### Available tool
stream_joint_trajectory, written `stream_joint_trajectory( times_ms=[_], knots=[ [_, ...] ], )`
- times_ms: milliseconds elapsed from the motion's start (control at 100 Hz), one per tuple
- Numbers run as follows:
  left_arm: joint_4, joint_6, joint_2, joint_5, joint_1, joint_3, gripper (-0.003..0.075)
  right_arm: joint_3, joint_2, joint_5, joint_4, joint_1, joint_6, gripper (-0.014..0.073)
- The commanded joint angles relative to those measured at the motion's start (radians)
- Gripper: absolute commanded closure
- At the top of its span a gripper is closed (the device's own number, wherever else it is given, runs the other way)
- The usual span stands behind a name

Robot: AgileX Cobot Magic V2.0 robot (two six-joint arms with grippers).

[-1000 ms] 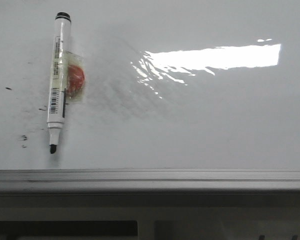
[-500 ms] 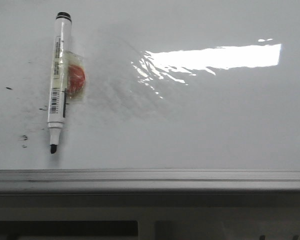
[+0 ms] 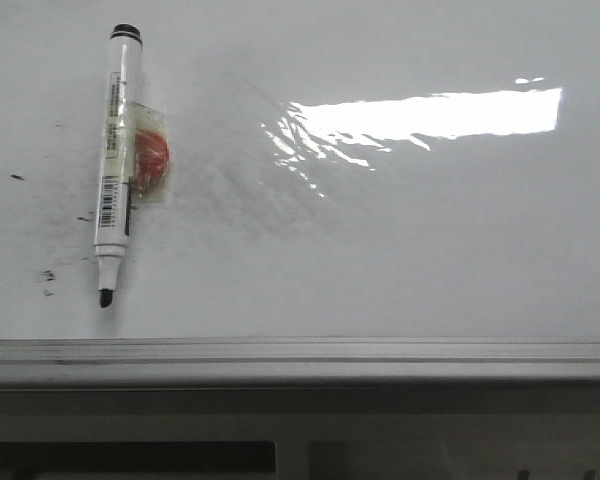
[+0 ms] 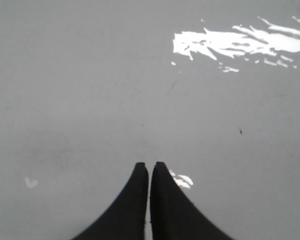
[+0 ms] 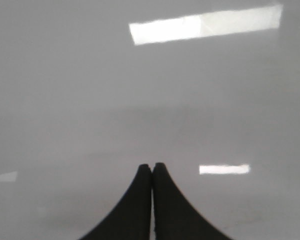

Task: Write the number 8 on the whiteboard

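marker [image 3: 115, 165] unmoved on whiteboard [image 3: 430, 250], left gripper [image 4: 149, 167] and right gripper [image 5: 152, 167] closed, empty

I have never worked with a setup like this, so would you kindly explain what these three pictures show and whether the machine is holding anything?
This is a robot with two arms, each ending in a two-fingered grasping tool. One picture comes from a camera looking forward over a whiteboard lying flat. The other two come from cameras on the wrists, looking down past the fingers.

On the board lies a marker, its cap off and its black tip pointing toward the near edge rail. A small red thing in clear wrapping sits against its side. Around it are a few black specks, and a bright reflection of a lamp further right. No number has been drawn yet.

The left tool and the right tool both show dark fingers pressed together, holding nothing, over bare board.
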Motion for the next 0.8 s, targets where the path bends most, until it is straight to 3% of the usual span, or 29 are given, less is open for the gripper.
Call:
stream_joint_trajectory(
  times_ms=[0,250,320,470,540,790],
  knots=[
    [-0.013,-0.002,0.047,-0.058,0.002,-0.068,0.0741,-0.083,0.085,-0.042,0.006,-0.007,-0.002,0.0657],
    [-0.013,-0.002,0.059,-0.146,0.002,-0.085,0.0731,-0.105,0.145,-0.079,0.006,0.002,-0.002,0.0657],
    [-0.013,-0.002,0.059,-0.18,0.002,-0.085,0.0677,-0.105,0.145,-0.079,0.006,0.002,-0.002,0.0657],
    [-0.013,-0.002,0.061,-0.213,0.002,-0.061,0.0442,-0.105,0.145,-0.061,0.006,0.002,-0.002,0.0657],
    [-0.044,-0.002,0.061,-0.264,0.002,-0.028,0.0366,-0.104,0.145,-0.06,0.006,0.002,-0.002,0.0657],
    [-0.047,-0.002,0.061,-0.304,-0.015,-0.004,0.0344,-0.067,0.145,-0.062,0.006,0.002,-0.002,0.0657]
  ],
)
